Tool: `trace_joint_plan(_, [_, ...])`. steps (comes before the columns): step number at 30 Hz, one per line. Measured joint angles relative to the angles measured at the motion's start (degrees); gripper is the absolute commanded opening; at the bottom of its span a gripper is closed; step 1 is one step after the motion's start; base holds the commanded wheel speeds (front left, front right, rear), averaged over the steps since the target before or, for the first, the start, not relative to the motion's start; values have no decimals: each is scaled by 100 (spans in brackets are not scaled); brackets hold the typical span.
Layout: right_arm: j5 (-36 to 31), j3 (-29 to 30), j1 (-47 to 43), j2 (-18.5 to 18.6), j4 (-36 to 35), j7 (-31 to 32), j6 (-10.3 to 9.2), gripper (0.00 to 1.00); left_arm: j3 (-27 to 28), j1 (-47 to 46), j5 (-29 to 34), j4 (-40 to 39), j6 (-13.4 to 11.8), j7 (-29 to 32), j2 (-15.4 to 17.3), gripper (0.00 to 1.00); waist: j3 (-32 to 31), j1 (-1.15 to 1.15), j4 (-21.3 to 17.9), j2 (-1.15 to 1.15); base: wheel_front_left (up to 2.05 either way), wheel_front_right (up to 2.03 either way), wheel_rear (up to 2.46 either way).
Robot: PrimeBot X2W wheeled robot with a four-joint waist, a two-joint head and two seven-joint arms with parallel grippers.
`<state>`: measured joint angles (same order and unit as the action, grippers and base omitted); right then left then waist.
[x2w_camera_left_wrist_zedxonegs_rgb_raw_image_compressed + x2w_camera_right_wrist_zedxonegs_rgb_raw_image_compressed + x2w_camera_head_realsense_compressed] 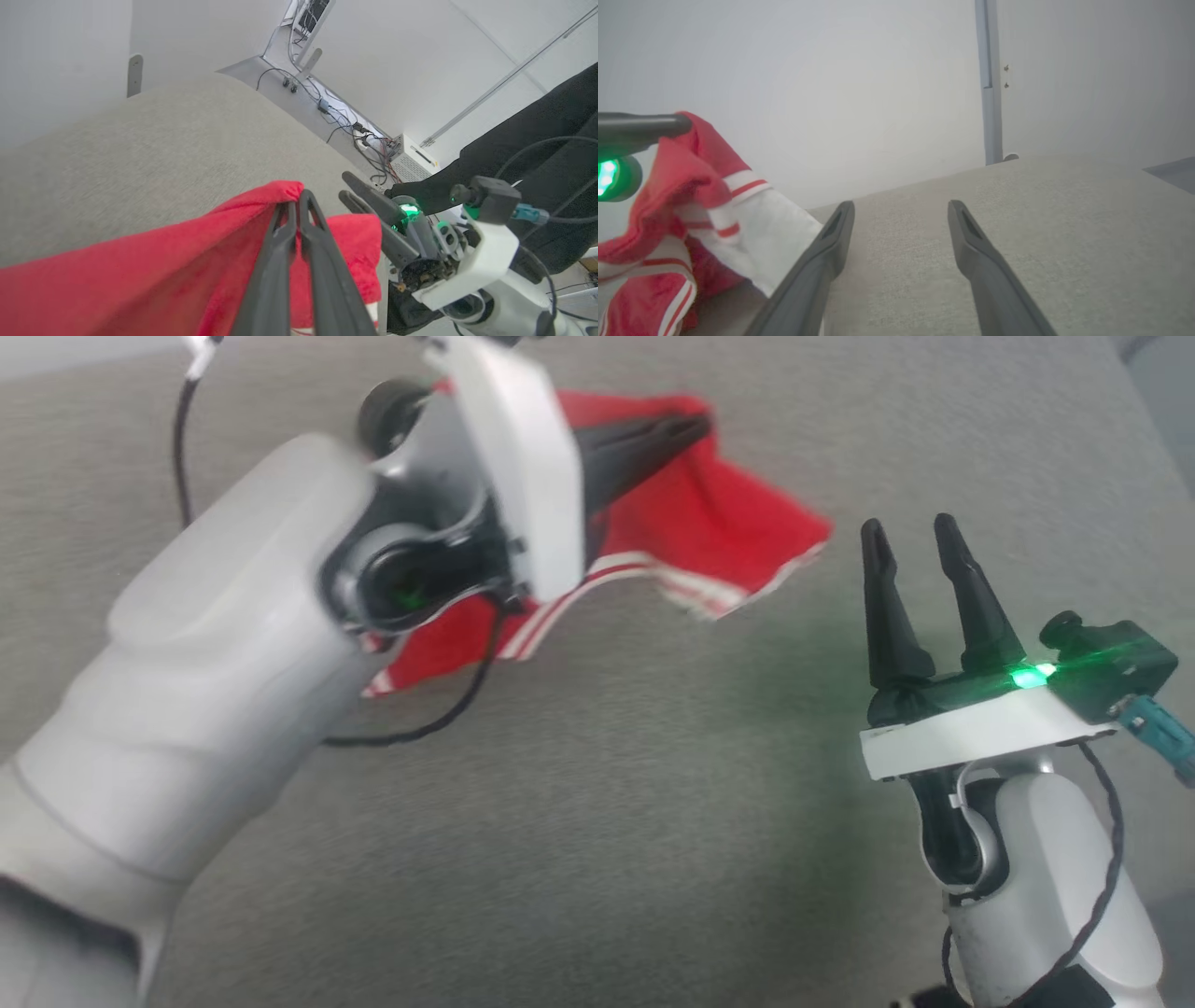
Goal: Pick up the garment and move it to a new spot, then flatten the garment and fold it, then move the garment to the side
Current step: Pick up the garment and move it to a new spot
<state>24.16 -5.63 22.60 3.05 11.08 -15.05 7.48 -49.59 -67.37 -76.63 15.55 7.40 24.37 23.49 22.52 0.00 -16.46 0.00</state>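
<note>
The left gripper [698,427] is clenching its fingers [275,270] on the garment [738,532], holding it draped over the grey tabletop [607,821]. The right gripper [910,527] is hovering near it, fingers spread, grasping nothing.

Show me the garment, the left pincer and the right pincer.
garment [728,527], head view, on the red cloth above its striped hem.
left pincer [296,201], left wrist view, at its closed fingertips pinching the red fold.
right pincer [909,527], head view, in the gap between its open fingertips.
</note>
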Motion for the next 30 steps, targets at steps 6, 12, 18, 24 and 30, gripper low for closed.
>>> trace_joint_plan(6, [274, 73, -23, 1, -31, 0, 0, 100, -141, -333, -2, 391, 0, -278, -366, 0, 293, 0, -565, 0, 0, 0, 0])
trace_joint_plan(12, [426, 231, -121, 3, -54, 0, 0, 100, -612, -25, -129, 794, 0, 54, 188, 0, 463, 0, -904, 0, 0, 0, 0])
trace_joint_plan(18, [531, 221, -115, 1, -114, 0, 1, 100, -1445, 27, 359, 951, 0, 452, 738, 0, 541, 0, -977, 0, 0, 0, 0])
trace_joint_plan(24, [710, 108, -49, 0, -165, 0, 0, 100, -2156, -367, 1296, 900, 29, 505, 864, 0, 752, 0, -1056, 0, 0, 0, 0])
trace_joint_plan(30, [766, 24, -19, -3, -166, 0, 0, 100, -2174, -452, 1741, 931, 45, 679, 840, 0, 908, 0, -1202, 0, 0, 0, 0])
